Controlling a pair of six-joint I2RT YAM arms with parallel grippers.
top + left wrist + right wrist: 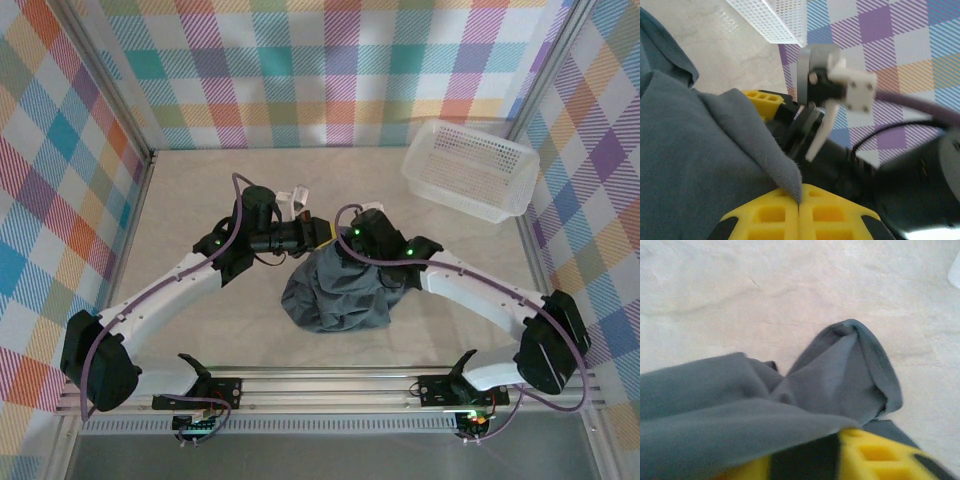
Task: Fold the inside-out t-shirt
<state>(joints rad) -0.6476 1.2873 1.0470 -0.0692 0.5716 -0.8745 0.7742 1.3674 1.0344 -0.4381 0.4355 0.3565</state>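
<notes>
top: inside-out t-shirt (335,295) bunched mid-table (200,190), white mesh basket (470,170) well apart | left wrist: left gripper (799,197) pressed together, pinching a t-shirt edge | right wrist: t-shirt draped over right gripper (805,460), jaw state unclear

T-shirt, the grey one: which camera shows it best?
The top camera: there most of the crumpled t-shirt shows, its upper part held up off the table. The left wrist camera shows an edge pinched in the left gripper; the right wrist camera shows one bunched fold up close.
</notes>
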